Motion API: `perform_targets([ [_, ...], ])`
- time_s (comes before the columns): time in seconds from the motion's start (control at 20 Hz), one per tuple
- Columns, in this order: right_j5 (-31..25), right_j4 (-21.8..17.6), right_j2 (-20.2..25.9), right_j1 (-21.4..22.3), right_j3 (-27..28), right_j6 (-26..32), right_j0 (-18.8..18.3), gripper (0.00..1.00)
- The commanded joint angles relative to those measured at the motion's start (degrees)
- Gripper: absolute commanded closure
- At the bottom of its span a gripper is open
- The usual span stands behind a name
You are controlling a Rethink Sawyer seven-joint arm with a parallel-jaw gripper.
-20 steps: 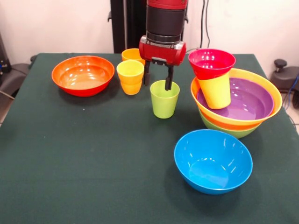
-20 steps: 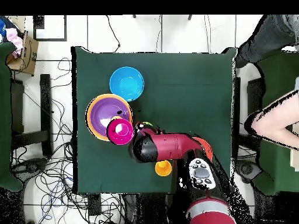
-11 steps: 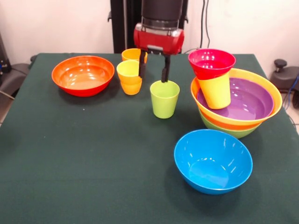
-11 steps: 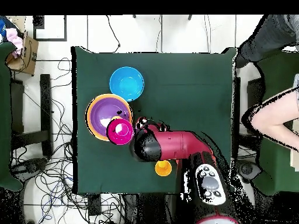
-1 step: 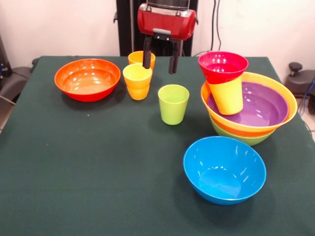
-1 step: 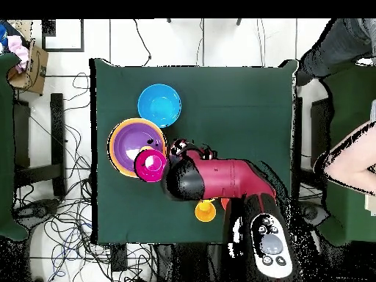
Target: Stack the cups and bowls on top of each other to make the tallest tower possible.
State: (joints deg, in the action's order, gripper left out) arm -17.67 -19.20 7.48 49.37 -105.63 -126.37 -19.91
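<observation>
Fingers (image 5: 146, 59) of the gripper (image 5: 159, 61) hang spread and released, gripping nothing, above and behind the lime green cup (image 5: 173, 104), which stands upright on the green surface (image 5: 98, 162). Nearest the camera from that cup sits the blue bowl (image 5: 224, 169), empty and apart. Beside the cup on the same side rises the tower (image 5: 248, 110): a purple bowl (image 5: 261, 105) nested in orange and lime green bowls, with a tilted yellow cup (image 5: 226, 96) capped by the small magenta-red bowl (image 5: 223, 66). On the cup's other side, a little farther back, stand a yellow cup nested in an orange one (image 5: 137, 81), another orange cup (image 5: 139, 57) and the red-orange bowl (image 5: 87, 79).
</observation>
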Motion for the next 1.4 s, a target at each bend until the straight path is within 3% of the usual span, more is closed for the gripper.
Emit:
perform_targets([
  [0.05, -4.45, -2.16, 4.69, -3.15, 0.8, 4.63, -2.73, 0.0],
  [0.35, 0.71, -3.78, 4.54, -7.18, 2.0, 2.43, -2.89, 0.0],
  [0.85, -6.2, -0.63, 6.14, -11.55, 13.13, 3.18, -0.25, 0.0],
  [1.4, -11.43, 1.61, 6.41, -13.86, 20.36, 2.67, 2.25, 0.0],
])
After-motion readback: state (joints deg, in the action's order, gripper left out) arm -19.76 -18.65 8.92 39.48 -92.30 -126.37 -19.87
